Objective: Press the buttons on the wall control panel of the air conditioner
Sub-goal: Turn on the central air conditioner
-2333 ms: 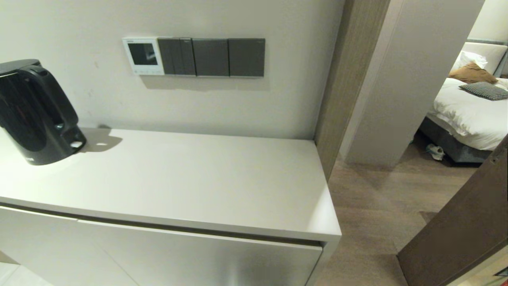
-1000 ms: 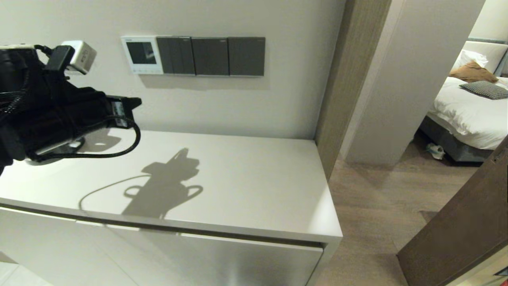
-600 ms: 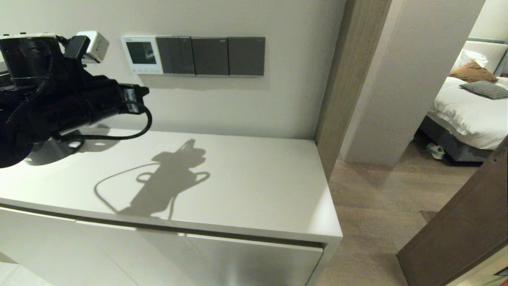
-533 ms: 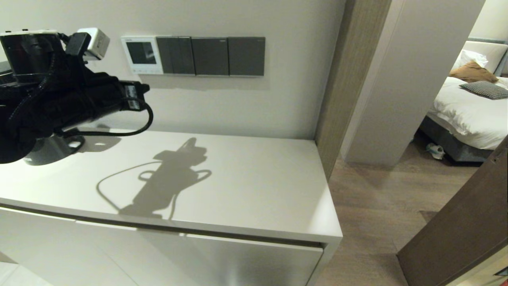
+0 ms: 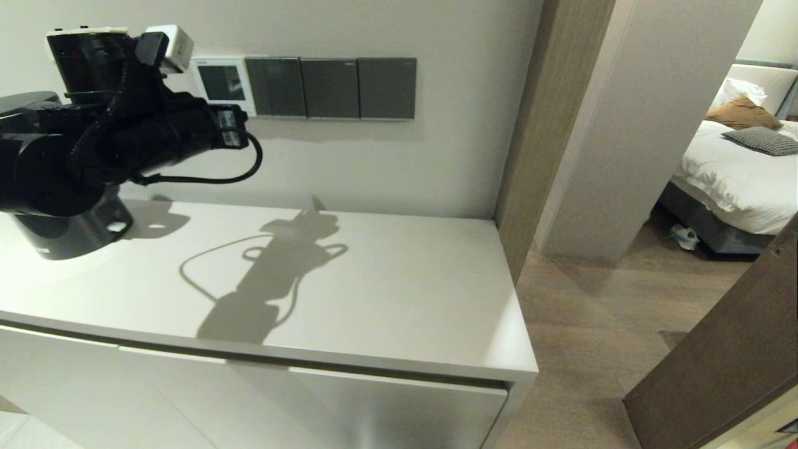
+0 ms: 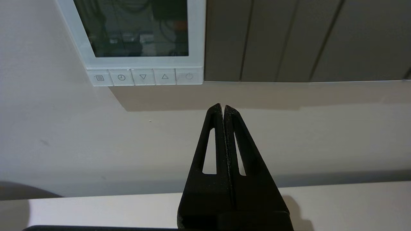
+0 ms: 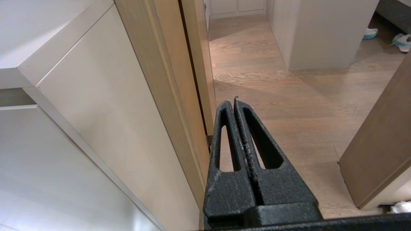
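The air conditioner control panel is a white wall unit with a dark screen and a row of small buttons along its lower edge: menu, clock, down, up and power. My left arm is raised over the counter and points at the wall just below the panel. My left gripper is shut and empty. Its tips are a little below the power button and apart from the wall. My right gripper is shut, empty and parked low beside the cabinet, out of the head view.
Dark grey switch plates adjoin the panel on the right. A black kettle stands on the white countertop, partly behind my left arm. A wooden door frame and an open door stand at the right.
My left arm has come in from the left, risen and moved right toward the control panel. Its shadow on the counter has shifted right with it.
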{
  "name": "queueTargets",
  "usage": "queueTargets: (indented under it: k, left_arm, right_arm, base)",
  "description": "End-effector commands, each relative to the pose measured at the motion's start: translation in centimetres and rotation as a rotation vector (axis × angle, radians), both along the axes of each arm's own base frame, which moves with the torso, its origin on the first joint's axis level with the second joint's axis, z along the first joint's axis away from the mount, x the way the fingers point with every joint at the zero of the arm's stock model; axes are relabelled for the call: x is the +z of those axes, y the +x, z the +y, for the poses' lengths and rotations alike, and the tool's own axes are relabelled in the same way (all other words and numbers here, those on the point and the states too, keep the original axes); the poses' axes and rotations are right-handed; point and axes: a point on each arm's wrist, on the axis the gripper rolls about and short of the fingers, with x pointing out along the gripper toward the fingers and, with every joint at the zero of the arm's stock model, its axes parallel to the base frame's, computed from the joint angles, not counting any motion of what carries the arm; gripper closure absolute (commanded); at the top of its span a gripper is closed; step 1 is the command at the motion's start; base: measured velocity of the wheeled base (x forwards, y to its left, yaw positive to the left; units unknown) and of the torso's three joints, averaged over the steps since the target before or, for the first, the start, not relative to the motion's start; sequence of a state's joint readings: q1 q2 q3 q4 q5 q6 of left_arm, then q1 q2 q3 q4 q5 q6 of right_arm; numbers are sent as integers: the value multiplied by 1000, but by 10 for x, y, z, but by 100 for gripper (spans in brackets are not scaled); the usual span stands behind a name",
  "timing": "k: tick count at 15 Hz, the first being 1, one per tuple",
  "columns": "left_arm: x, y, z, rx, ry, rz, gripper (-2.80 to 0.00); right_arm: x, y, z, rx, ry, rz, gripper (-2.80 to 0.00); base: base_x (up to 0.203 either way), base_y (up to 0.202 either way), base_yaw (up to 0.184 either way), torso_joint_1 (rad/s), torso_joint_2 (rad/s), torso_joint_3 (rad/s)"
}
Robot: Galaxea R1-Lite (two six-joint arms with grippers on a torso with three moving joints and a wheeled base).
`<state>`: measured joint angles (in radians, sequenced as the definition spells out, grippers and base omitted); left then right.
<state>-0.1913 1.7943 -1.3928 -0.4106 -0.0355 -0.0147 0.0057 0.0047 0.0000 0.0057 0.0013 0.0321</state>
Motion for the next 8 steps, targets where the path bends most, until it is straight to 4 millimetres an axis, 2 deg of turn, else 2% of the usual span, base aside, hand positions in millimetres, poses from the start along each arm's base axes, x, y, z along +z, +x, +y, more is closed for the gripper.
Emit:
queueTargets:
  k: [1,8]
  left_arm:
    - [-9,11,-3,-5,0,17,0]
    - [-9,23,-8,5,-8,3,0]
  right_arm:
    - [0,0,0,1,0,3,0]
    - [0,0,0,1,0,3,0]
  base:
    - [0,0,0,0,0,0]
    - [0,0,0,0,0,0]
